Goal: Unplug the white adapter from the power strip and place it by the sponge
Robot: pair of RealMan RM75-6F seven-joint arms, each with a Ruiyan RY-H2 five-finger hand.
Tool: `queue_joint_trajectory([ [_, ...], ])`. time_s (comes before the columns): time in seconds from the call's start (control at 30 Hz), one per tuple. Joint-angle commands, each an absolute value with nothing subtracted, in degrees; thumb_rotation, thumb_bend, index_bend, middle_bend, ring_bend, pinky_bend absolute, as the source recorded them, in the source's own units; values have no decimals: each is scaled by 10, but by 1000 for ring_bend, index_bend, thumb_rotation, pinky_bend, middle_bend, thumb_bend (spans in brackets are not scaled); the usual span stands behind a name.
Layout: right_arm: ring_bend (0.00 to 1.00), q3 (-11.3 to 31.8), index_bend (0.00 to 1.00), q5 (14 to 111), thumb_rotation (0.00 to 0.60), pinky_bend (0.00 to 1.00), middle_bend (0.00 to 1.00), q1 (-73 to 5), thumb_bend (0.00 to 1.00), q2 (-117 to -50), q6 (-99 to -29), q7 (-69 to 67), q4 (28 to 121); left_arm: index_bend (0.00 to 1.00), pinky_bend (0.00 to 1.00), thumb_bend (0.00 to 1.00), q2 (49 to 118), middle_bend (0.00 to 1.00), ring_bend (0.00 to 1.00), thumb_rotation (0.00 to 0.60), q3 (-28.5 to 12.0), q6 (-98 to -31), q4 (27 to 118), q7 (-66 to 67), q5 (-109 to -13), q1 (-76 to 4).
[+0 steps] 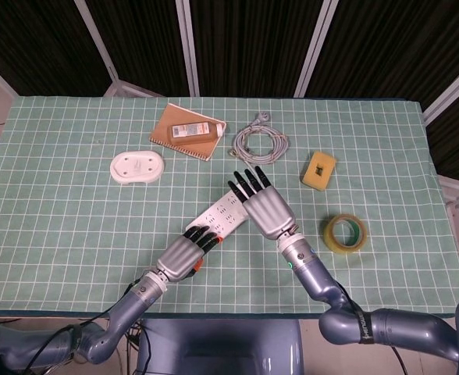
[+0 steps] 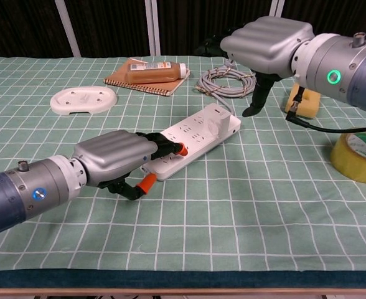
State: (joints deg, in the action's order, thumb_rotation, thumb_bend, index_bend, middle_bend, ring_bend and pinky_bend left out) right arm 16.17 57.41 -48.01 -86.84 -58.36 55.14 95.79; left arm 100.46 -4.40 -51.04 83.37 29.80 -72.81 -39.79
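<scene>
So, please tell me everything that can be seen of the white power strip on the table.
The long white plastic power strip lies flat and diagonal on the green checked tablecloth. Its top shows rows of sockets. The white boxy adapter is plugged in at its far end, where a grey coiled cable leads away. The left hand rests its orange-tipped fingers on the near end. The right hand hovers above the far end, not touching it.

Left hand rests fingertips on near end of power strip; right hand hovers above white adapter, frame centre.
</scene>
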Motion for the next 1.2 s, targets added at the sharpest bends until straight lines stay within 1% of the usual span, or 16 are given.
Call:
queue_joint_trajectory([
  [0.03, 12, 154, 0, 566, 600, 87, 6, -488, 187, -878, -584, 544, 942, 137, 141, 623, 1009, 115, 37, 600, -38, -515, 828, 289, -733, -396],
  [0.33, 39, 136, 0, 560, 600, 114, 37, -510, 188, -902, -582, 541, 908, 145, 186, 623, 1021, 124, 53, 600, -26, -532, 812, 264, -746, -387],
  [0.53, 62, 128, 2, 543, 600, 137, 62, -524, 188, -918, -573, 540, 879, 149, 187, 623, 1025, 124, 54, 600, -22, -534, 805, 255, -748, -385],
  [0.83, 135, 113, 126, 538, 600, 206, 142, -542, 187, -945, -545, 519, 820, 149, 187, 623, 1025, 123, 54, 600, -19, -534, 800, 248, -753, -386],
  [0.97, 167, 105, 174, 540, 600, 223, 178, -546, 188, -958, -532, 501, 790, 149, 187, 623, 1026, 122, 54, 600, -19, -532, 794, 245, -752, -386],
  [1.07, 195, 102, 214, 538, 600, 240, 207, -549, 204, -970, -523, 489, 768, 149, 187, 623, 1027, 121, 54, 600, -18, -530, 790, 243, -752, -387],
  [1.2, 210, 99, 232, 539, 600, 253, 221, -555, 213, -988, -513, 477, 739, 149, 187, 622, 1030, 122, 54, 600, -18, -527, 787, 238, -752, -389],
])
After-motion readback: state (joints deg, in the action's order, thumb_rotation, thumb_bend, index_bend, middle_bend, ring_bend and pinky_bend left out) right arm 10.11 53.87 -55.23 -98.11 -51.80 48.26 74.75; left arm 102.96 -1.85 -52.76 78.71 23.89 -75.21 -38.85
